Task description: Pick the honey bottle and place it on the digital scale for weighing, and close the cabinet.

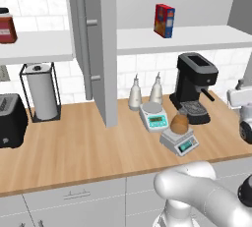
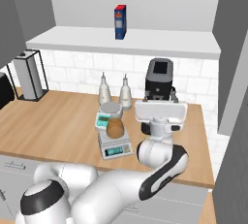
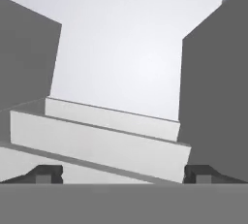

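The amber honey bottle [image 1: 180,123] [image 2: 115,127] stands upright on the light-grey digital scale [image 1: 183,145] [image 2: 116,149] on the wooden counter. The grey wall cabinet is open: its left door [image 1: 93,49] juts out over the counter and its right door [image 2: 235,72] stands out at the right. My hand [image 2: 161,112] hovers right of the scale, in front of the coffee machine, clear of the bottle. In the hand view my gripper [image 3: 123,174] is open with nothing between its fingertips [image 3: 48,173], looking up at the cabinet shelf [image 3: 106,131] between the two doors.
A white scale with a round plate [image 1: 153,115] and two white slim-necked bottles [image 1: 135,93] stand behind the digital scale. A black coffee machine [image 1: 194,86] is at the right. A red-and-blue box [image 1: 164,20] sits on the shelf. Paper towel holder [image 1: 42,93] and toaster [image 1: 10,120] are at the left.
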